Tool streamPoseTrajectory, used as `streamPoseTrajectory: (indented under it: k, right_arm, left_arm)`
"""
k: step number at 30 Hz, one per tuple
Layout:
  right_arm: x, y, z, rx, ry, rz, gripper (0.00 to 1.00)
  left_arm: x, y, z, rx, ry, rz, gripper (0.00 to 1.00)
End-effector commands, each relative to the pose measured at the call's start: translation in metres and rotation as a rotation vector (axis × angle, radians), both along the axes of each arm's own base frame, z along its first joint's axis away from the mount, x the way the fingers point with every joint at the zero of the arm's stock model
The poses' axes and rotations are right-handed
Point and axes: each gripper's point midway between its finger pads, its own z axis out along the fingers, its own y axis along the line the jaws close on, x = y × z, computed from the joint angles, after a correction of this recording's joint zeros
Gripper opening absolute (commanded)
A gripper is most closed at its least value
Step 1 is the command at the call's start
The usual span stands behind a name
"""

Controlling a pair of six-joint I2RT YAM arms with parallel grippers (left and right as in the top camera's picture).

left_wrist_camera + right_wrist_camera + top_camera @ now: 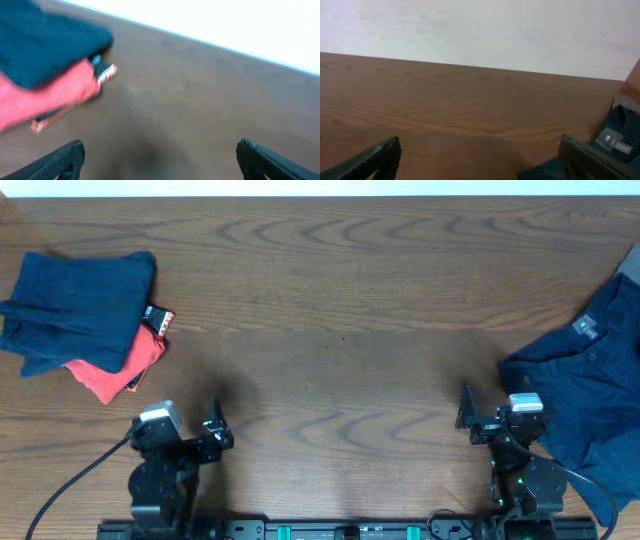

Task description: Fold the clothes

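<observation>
A folded navy garment (75,305) lies on a folded red garment (120,365) at the far left of the table; both show blurred in the left wrist view, the navy one (45,45) above the red one (45,97). A crumpled dark navy shirt (590,395) with a grey neck label (614,140) lies at the right edge. My left gripper (218,430) is open and empty near the front edge, right of the pile (160,157). My right gripper (466,415) is open and empty just left of the shirt (480,160).
The wooden table (340,330) runs back to a white wall (480,30). A black cable (60,485) leads from the left gripper's wrist at the front left. Another cable lies over the shirt at the front right.
</observation>
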Motion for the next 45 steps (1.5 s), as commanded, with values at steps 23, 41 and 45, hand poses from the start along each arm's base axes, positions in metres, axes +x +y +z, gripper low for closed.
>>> streamPoseTrajectory:
  k: [23, 41, 45]
  right_arm:
    - [0.0, 0.002, 0.0, -0.011, -0.003, 0.012, 0.99]
    - [0.0, 0.002, 0.0, -0.011, -0.003, 0.012, 0.99]
    - [0.0, 0.002, 0.0, -0.011, -0.003, 0.012, 0.99]
  left_arm:
    - [0.028, 0.002, -0.023, 0.102, -0.137, -0.012, 0.98]
    - [0.028, 0.002, -0.023, 0.102, -0.137, -0.012, 0.98]
    - [0.028, 0.002, -0.023, 0.102, -0.137, -0.012, 0.98]
